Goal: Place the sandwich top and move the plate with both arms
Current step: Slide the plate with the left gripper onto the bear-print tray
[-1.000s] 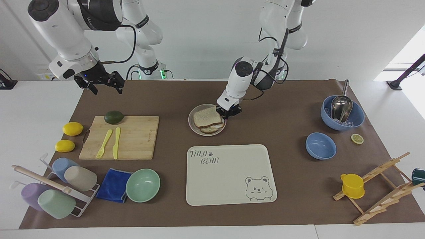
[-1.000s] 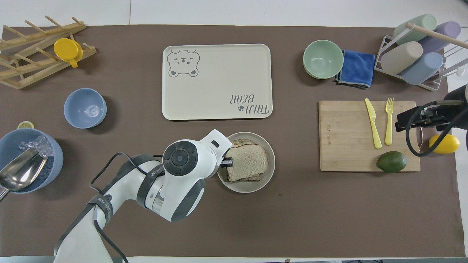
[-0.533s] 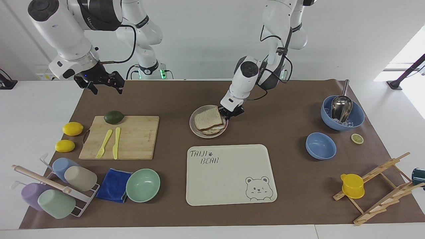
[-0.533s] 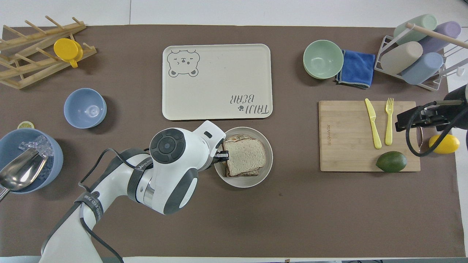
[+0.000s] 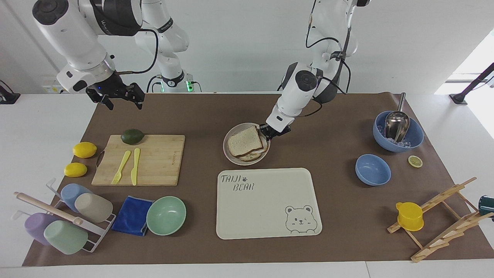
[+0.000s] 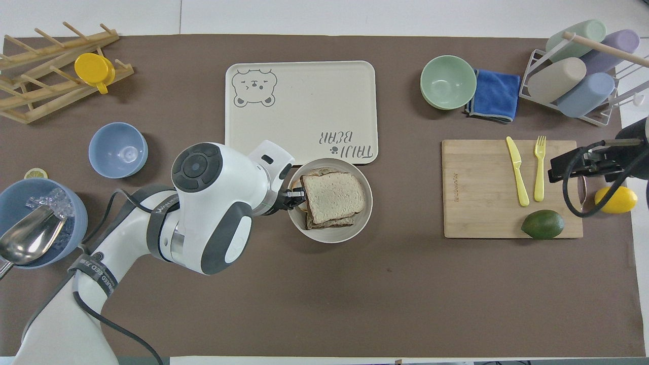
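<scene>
Left claw (image 5: 267, 132): pressed together on the rim of the plate (image 5: 231, 155), at the side toward the left arm's end of the worktop (image 5: 332, 116).
Right claw (image 5: 119, 96): fingers spread, holding nothing, waiting in the air over the worktop's right-arm end, above the avocado (image 5: 132, 136) and the cutting board (image 5: 154, 162).
Sandwich top (image 5: 244, 140): lay on the stacked sandwich, on the plate.
Plate: at mid-worktop, just beside the bear tray (image 5: 266, 208) and nearer to the robots than it.
Cutting board: carried a yellow fork (image 5: 120, 166) and a yellow knife (image 5: 135, 166).
</scene>
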